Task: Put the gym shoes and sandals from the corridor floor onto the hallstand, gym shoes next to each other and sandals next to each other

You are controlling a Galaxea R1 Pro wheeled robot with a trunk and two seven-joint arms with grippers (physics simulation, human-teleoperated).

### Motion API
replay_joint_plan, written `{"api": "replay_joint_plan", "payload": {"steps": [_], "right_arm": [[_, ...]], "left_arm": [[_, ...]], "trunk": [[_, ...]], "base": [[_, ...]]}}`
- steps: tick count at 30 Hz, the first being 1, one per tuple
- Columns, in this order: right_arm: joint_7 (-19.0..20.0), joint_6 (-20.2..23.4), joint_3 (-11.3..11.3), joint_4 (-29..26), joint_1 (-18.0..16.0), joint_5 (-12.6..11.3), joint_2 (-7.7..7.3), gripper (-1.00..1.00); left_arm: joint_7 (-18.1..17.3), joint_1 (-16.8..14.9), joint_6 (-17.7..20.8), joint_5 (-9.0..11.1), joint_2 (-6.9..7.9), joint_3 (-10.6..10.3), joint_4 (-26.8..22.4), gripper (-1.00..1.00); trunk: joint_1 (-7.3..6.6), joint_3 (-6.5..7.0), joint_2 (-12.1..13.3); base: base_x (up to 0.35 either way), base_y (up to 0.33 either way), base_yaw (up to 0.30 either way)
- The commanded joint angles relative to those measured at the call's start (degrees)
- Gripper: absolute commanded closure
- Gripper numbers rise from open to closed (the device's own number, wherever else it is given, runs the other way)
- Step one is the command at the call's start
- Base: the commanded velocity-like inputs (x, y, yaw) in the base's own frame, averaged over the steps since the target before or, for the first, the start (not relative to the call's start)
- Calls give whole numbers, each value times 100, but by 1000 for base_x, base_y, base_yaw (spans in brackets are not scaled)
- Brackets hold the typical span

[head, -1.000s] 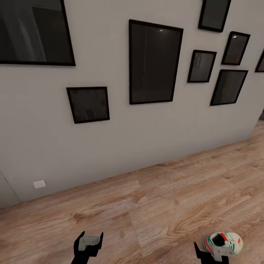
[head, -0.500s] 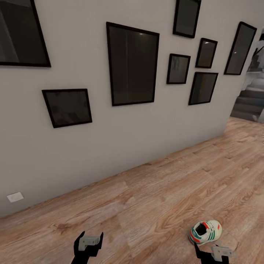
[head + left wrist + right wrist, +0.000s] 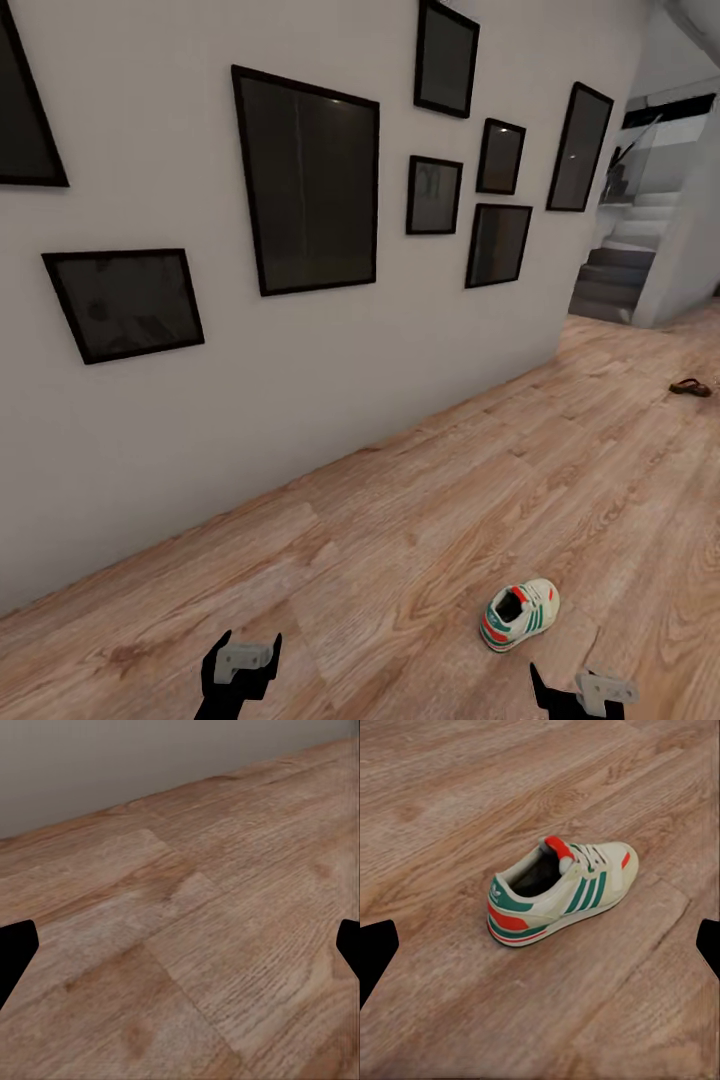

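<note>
View swung right over last second, so we've turned: frames (image 3: 305,180) slid left, stairs (image 3: 625,262) now showing. Shoe (image 3: 520,614) on floor (image 3: 400,540) ahead of right tool (image 3: 580,690); sandal (image 3: 690,387) far off. Both tools spread, empty. No rack yet.

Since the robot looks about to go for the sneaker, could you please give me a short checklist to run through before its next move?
1. Gym shoe in sight, upright on the corridor floor: ok.
2. Right gripper open and holding nothing: ok.
3. Left gripper open and holding nothing: ok.
4. Floor around the shoe free of obstacles: ok.
5. Gripper already at the shoe: not ok; the shoe lies ahead of the fingers.
6. One sandal located, far down the corridor: ok.
</note>
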Motion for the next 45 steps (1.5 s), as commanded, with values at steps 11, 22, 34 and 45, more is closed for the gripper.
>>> {"api": "replay_joint_plan", "payload": {"steps": [11, 22, 34, 45], "right_arm": [[52, -17, -35, 8, -5, -1, 4, -100], [52, -17, -35, 8, -5, -1, 4, -100], [52, -17, -35, 15, -5, -1, 4, -100], [52, -17, -35, 15, -5, -1, 4, -100]], "left_arm": [[-30, -2, -14, 31, -2, 1, 3, -100], [-30, -2, -14, 31, -1, 3, 8, -100], [-30, -2, -14, 32, 1, 9, 11, -100], [-30, -2, -14, 41, 2, 10, 11, -100]], "trunk": [[-1, 46, -2], [-1, 49, -2], [-1, 49, -2], [-1, 49, -2]], "base": [[0, 0, -271], [0, 0, -298], [89, 79, -300], [221, 231, -300]]}}
